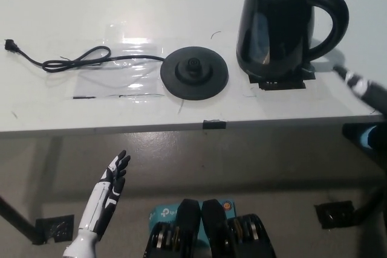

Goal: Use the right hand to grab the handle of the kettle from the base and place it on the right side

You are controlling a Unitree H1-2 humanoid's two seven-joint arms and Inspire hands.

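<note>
The black kettle (275, 22) stands upright on the white table (91, 4), to the right of its round black base (193, 72) and apart from it. Its handle (335, 19) faces right. Only a sliver of my black right hand (366, 90) shows at the picture's right edge, near the table's front right corner, below and right of the handle. It touches nothing and an extended finger points left. My white left hand (109, 188) rests open below the table edge at lower left.
The base's black cord (78, 60) runs left across a clear plastic sheet (130, 67). Black tape marks (278, 83) lie under the kettle, and another piece (213, 124) sits on the table's front edge.
</note>
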